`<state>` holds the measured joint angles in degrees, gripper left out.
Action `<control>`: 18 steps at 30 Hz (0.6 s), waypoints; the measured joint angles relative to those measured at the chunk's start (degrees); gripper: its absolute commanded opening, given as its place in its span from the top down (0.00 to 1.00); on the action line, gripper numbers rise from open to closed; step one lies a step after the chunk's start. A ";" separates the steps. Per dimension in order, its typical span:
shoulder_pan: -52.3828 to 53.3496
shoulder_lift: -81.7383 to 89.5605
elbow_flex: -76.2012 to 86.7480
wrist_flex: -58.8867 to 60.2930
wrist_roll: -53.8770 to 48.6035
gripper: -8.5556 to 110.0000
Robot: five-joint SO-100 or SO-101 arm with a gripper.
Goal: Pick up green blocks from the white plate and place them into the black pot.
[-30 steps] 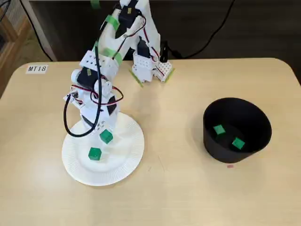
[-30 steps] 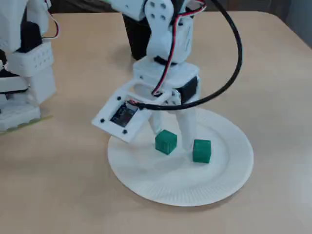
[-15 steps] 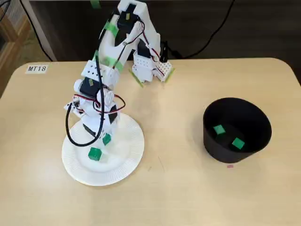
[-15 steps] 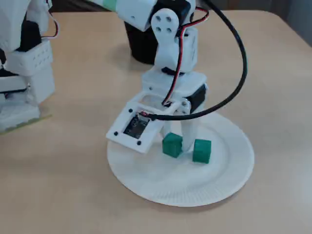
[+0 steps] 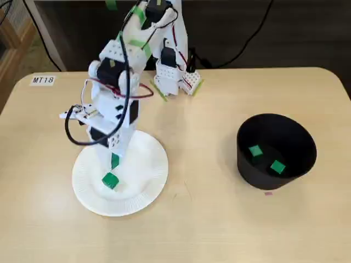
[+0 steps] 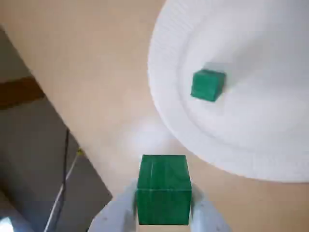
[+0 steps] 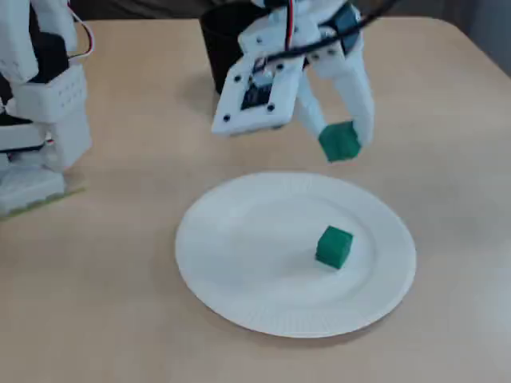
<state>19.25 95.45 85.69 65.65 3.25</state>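
Fixed view from above: gripper (image 5: 114,162) over the plate (image 5: 148,181), fingers clamped on the held block (image 5: 114,160). Second block (image 5: 110,180) lies on the plate, just below it in the picture. Pot (image 5: 247,167) well apart at right, with two pot blocks (image 5: 255,151) inside.

Wrist view: held block (image 6: 164,186) pinched between white fingers (image 6: 205,217) at bottom centre. Second block (image 6: 207,85) on the plate (image 6: 260,125), upper right.

Low fixed view: gripper (image 7: 339,145) in the air, held block (image 7: 339,140) clear of the plate (image 7: 239,303). Second block (image 7: 333,246) sits right of plate centre. Pot (image 7: 214,40) behind the arm, partly hidden.
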 measured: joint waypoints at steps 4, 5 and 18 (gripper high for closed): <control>-10.99 9.76 4.22 -0.35 1.41 0.95; -14.77 12.30 5.98 -0.70 2.72 0.95; -58.10 31.55 35.95 -31.38 9.58 0.95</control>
<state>-38.85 127.00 121.64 34.28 12.83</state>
